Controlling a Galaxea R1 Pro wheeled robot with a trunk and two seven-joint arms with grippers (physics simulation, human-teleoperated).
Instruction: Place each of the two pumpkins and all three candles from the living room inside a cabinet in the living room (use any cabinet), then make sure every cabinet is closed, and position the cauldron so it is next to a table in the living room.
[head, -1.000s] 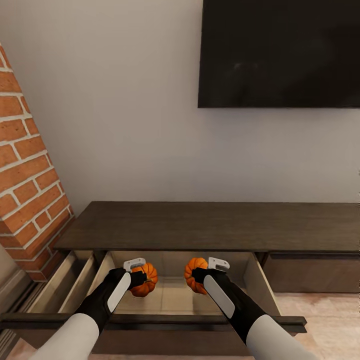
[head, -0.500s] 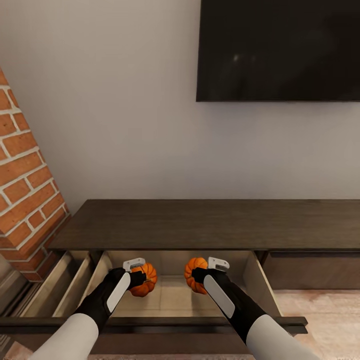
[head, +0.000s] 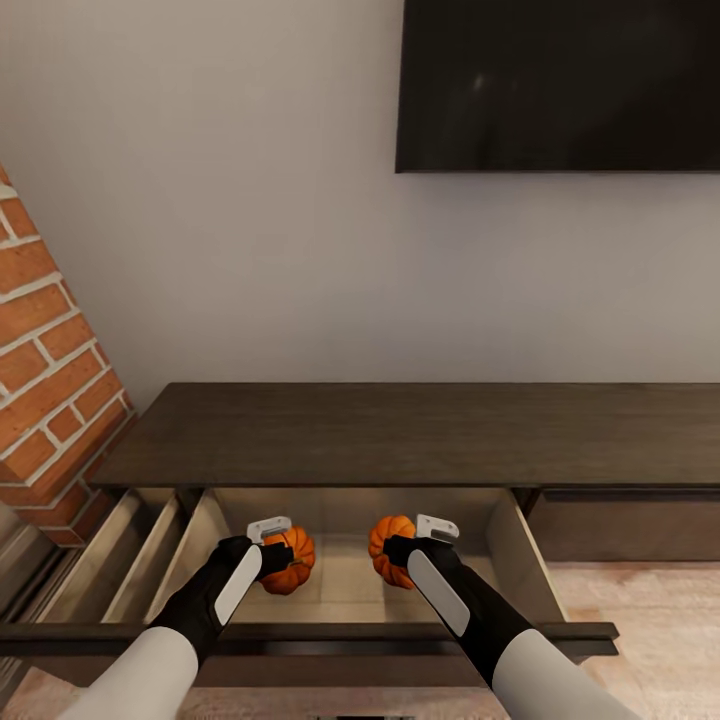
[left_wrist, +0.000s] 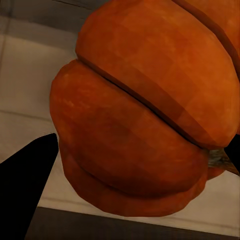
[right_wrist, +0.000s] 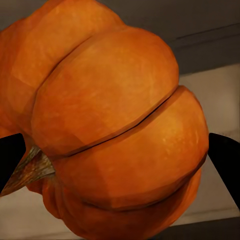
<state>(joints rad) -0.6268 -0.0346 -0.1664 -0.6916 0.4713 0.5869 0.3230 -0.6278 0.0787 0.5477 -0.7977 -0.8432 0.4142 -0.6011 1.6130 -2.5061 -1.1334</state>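
Head view first: the whole picture has slid compared with a second ago, the dark screen (head: 558, 85) on the wall sitting higher in frame and the brick pillar (head: 50, 360) dropping back, which reads as the camera tipping or the robot closing in on the cabinet (head: 410, 435), not as anything moving in the room. Against the arms themselves nothing has shifted: the left gripper (head: 283, 553) holds the left pumpkin (head: 290, 561) and the right gripper (head: 389, 553) holds the right pumpkin (head: 389, 549) in the same spots, both hanging over the pale floor of the cabinet's open drawer (head: 350, 585), below the cabinet top and behind the drawer's dark front rail. My read is that the carry is done and the release is the next call, with the candles and cauldron yet to come. Over to the left wrist view: the left pumpkin (left_wrist: 145, 105) sits right up against the lens, a dark finger tip showing at either side of it, so the fingers are clamped on it, pale drawer floor behind. Right wrist view: same story, the right pumpkin (right_wrist: 110, 130) with its stem poking sideways, fingers pinching it from both sides above the pale drawer floor.
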